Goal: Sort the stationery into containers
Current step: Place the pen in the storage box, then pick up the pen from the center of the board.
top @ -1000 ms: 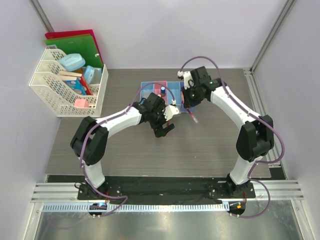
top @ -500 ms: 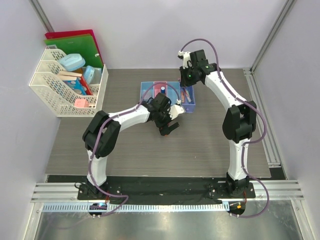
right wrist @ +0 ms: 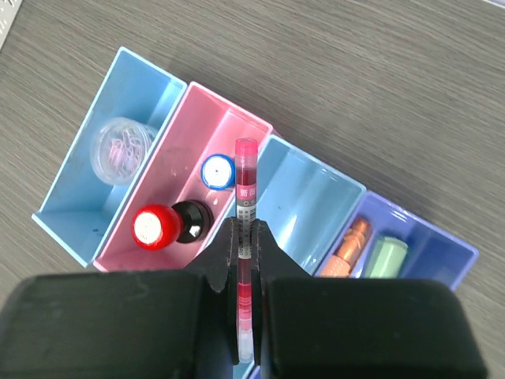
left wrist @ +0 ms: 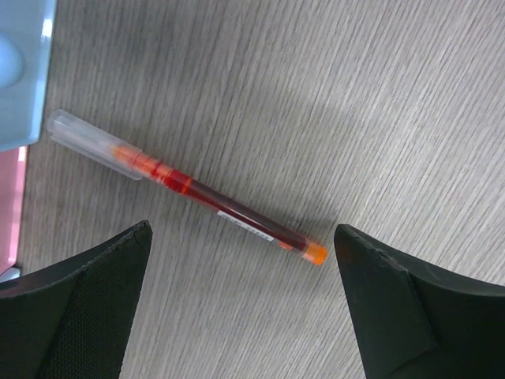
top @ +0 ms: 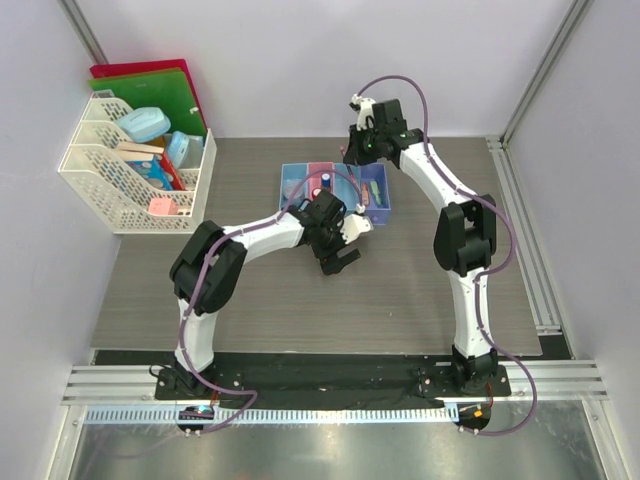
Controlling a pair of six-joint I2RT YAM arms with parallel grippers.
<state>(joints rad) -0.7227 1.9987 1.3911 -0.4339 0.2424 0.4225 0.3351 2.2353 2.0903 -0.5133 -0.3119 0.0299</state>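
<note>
While ur left gripper (left wrist: 241,230) gapes empty over thin red clear-capped plastic pen (left wrist: 185,188), pinch mid-barrel: prob light, stiff, rolls. Right gripper (right wrist: 245,237) clamps 2nd red pen (right wrist: 245,178).

Four joined bins (right wrist: 308,201), two red pens (left wrist: 229,212), one orange marker (right wrist: 347,246), one white rack (top: 100,185).
</note>
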